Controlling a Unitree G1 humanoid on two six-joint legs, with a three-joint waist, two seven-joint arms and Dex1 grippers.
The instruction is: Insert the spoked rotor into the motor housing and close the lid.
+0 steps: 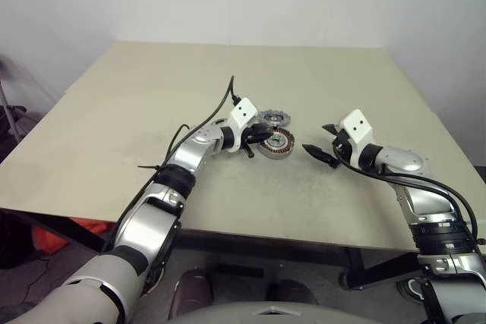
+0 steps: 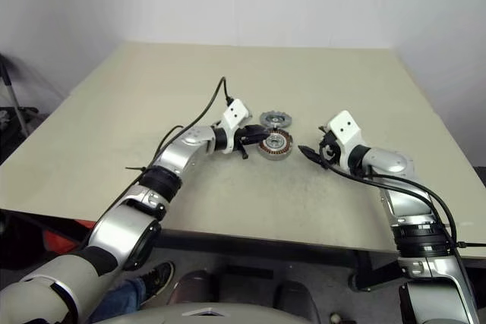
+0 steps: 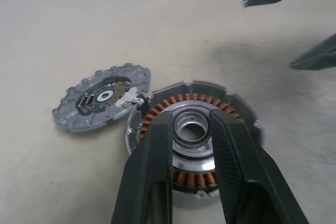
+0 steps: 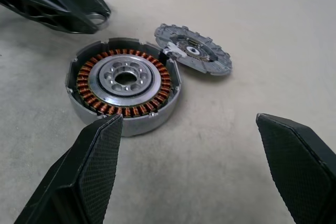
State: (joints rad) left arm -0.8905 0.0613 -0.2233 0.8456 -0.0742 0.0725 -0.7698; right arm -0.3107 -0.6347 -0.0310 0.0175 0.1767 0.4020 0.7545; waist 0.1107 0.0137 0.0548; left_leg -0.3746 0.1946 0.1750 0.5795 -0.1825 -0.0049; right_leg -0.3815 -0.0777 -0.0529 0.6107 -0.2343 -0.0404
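Resting on the matte beige table [image 1: 152, 127], the motor housing [image 4: 124, 85], a silver-grey ring lined with copper-brown coils, held a pale metal hub with a ring of small holes. The scalloped grey lid [image 4: 193, 55] leaned against its rim. The left gripper [image 3: 190, 129] hovered over the hub, ribbed fingers narrowly parted, holding a small metal ring; the right gripper [image 4: 189, 145] stood spread wide nearby.

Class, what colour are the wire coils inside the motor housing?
Copper-orange coils ring the inside of the silver-grey motor housing; clearest in the right wrist view.
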